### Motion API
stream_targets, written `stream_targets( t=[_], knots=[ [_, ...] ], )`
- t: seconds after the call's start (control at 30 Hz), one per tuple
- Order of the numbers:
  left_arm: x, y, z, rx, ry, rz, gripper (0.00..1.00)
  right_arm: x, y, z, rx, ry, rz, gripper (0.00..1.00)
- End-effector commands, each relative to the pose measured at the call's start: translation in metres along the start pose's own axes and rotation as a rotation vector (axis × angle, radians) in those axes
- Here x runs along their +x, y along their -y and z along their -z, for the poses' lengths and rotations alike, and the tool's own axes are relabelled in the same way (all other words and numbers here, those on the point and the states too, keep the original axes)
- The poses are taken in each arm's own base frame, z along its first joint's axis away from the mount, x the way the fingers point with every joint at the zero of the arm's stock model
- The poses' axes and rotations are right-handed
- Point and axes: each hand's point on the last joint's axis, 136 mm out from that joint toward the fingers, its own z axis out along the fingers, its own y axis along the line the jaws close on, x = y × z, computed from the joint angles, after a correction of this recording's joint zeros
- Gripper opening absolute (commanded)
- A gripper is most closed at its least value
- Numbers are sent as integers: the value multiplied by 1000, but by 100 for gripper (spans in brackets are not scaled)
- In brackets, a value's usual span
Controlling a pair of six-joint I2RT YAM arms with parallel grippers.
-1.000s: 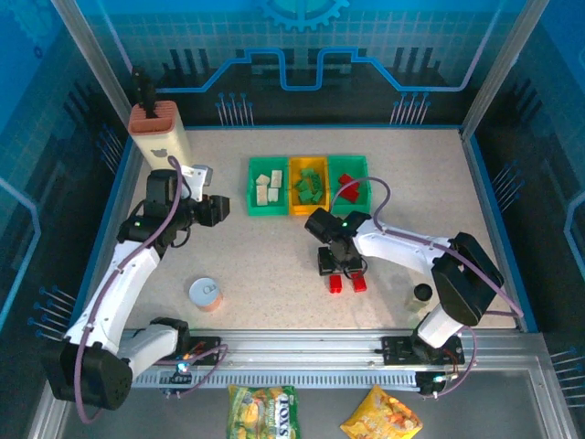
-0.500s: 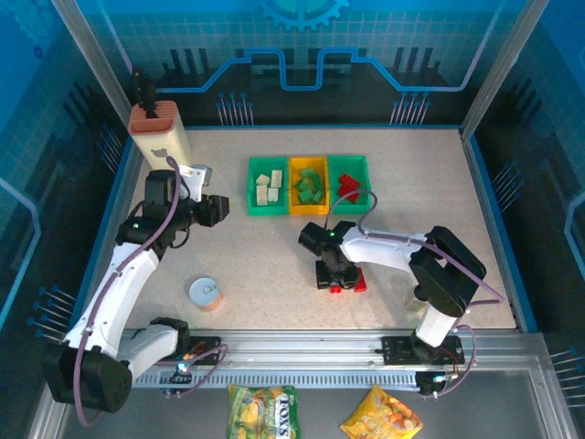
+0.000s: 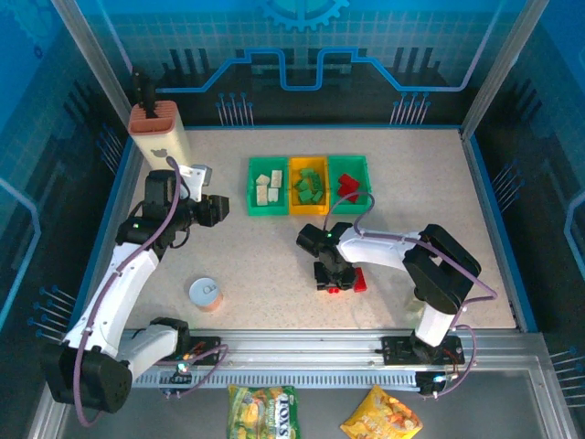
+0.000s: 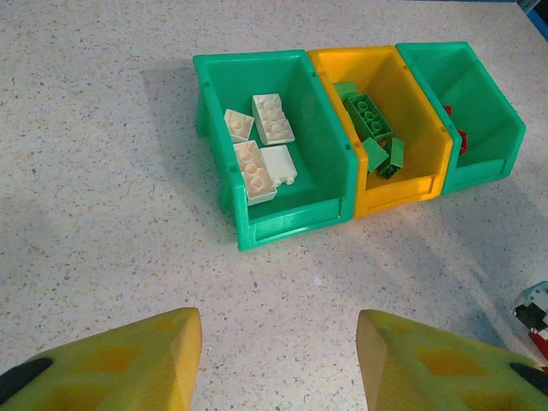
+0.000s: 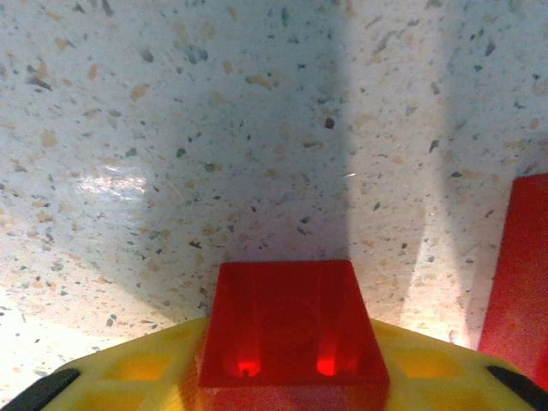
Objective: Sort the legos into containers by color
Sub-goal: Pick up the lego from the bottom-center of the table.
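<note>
The right gripper [image 3: 333,276] is down on the speckled counter [image 3: 256,265], in front of the 3 containers and well apart from them. In the right wrist view its yellow fingers [image 5: 128,372] are closing on both sides of 1 red lego [image 5: 289,321], but it is not grasping that brick yet. The brick looks to be at counter level; whether it still touches the surface I cannot tell. A second red lego [image 5: 520,274] lies loose on the counter just beside it, on the gripper's right side.

The containers stand in a touching row towards the far side of the counter. The left green container [image 4: 248,58] holds 4 cream legos [image 4: 261,145]. The yellow container [image 4: 398,195] in the middle holds several green legos [image 4: 370,116]. The right green container [image 4: 479,175] holds red legos [image 3: 345,186], mostly hidden behind its wall in the left wrist view.

The left gripper [image 4: 278,338] hangs above bare counter to the left of the containers and faces them. Its jaws stand apart with nothing between them, so it is released.

A beige knife block [image 3: 160,133] stands in the far left corner. A round white-lidded can [image 3: 207,294] sits near the left arm.
</note>
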Motion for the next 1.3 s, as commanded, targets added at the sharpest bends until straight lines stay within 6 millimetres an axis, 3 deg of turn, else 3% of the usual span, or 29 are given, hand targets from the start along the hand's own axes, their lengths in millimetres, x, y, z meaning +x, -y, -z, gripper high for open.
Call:
stream_targets(
  t=[0.0,0.43,0.67,0.97,1.27],
  knots=[
    [-4,8,3,29,21,-28,52,4,9,-8,65,-12,-10,41],
    [-2,7,2,26,13,-26,52,0,6,2,64,4,4,35],
    [-2,5,1,22,9,-26,52,-15,0,16,48,28,32,35],
    [-1,5,0,17,6,-28,52,-55,7,39,10,66,62,35],
    [-1,4,0,14,3,-27,52,-122,35,69,-26,122,50,35]
  ],
)
